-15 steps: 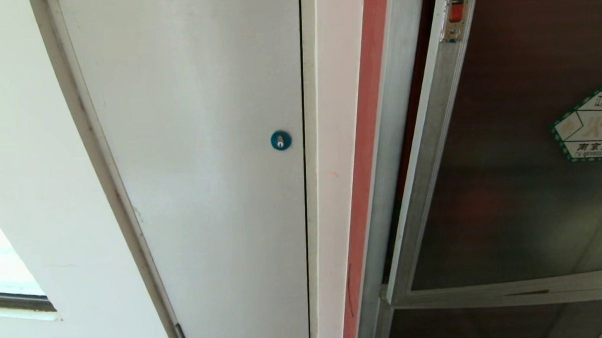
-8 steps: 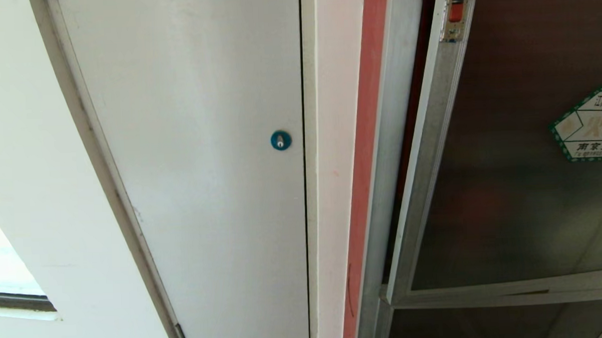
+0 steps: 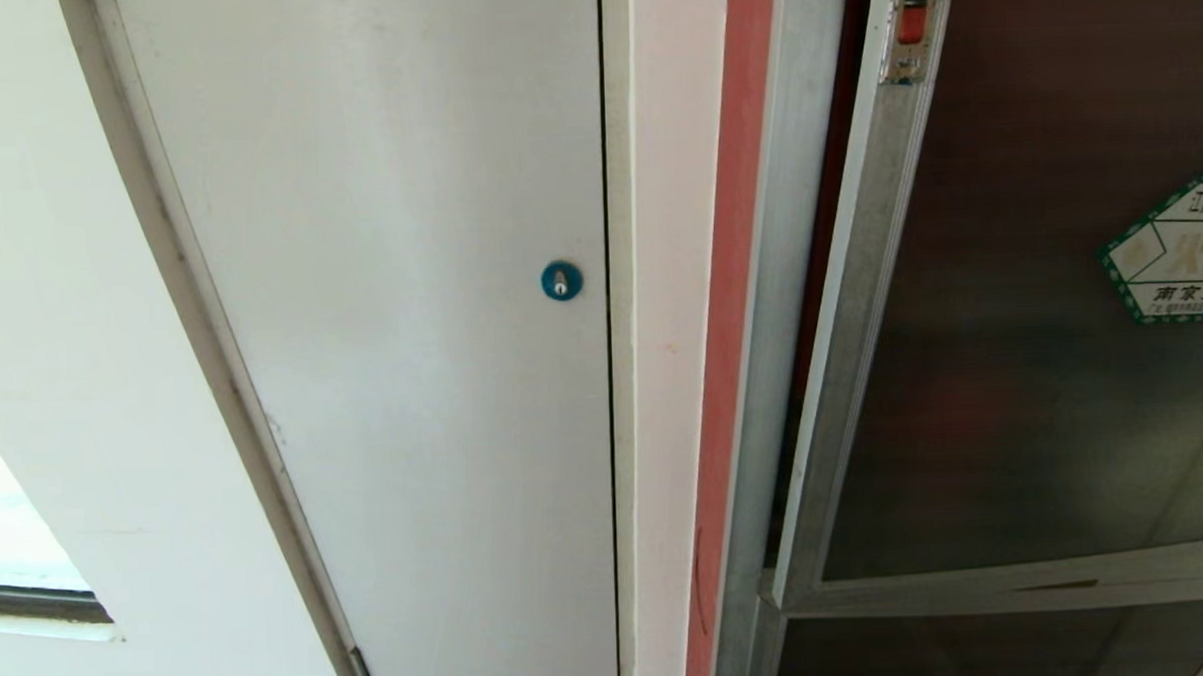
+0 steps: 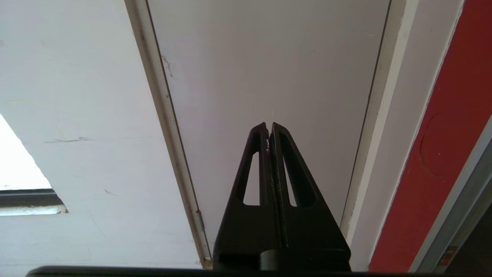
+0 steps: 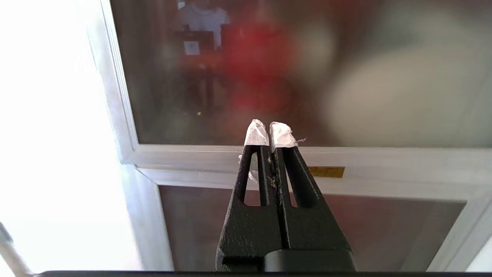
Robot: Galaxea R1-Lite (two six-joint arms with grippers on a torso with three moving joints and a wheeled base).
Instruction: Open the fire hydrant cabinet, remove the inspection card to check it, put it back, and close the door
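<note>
**Both grippers closed and empty in front of the hydrant cabinet**

From the head camera, neither arm shows. On the left stands a grey-white panel door point(image 3: 391, 315) with a small blue round lock point(image 3: 560, 280) near its right edge. Right of it runs a pale wall strip, then a red band, then the silver metal frame of the fire hydrant cabinet point(image 3: 778, 372). The door point(image 3: 1013, 364), dark tinted glass in an aluminium frame, fills the right side; a narrow dark gap separates its near edge from the cabinet frame, though I cannot say whether it is latched. A small red-marked latch point(image 3: 909, 22) sits at the top of its frame, and a green-bordered hexagonal sticker point(image 3: 1174, 248) is cut off by the right border. The inspection card cannot be seen from here.

From the left wrist, the left gripper point(image 4: 268, 125) points at the grey-white panel door, apart from it, its two black fingers pressed together with nothing between them. Red wall and a bit of metal frame lie off to one side.

From the right wrist, the right gripper point(image 5: 269, 129) faces the glass, close to the horizontal rail point(image 5: 365, 157) that separates the upper pane from the lower one. Its fingers, tipped with white padding, are pinched together and hold nothing. Blurred red and pale shapes show through the glass; the card cannot be made out among them.
</note>
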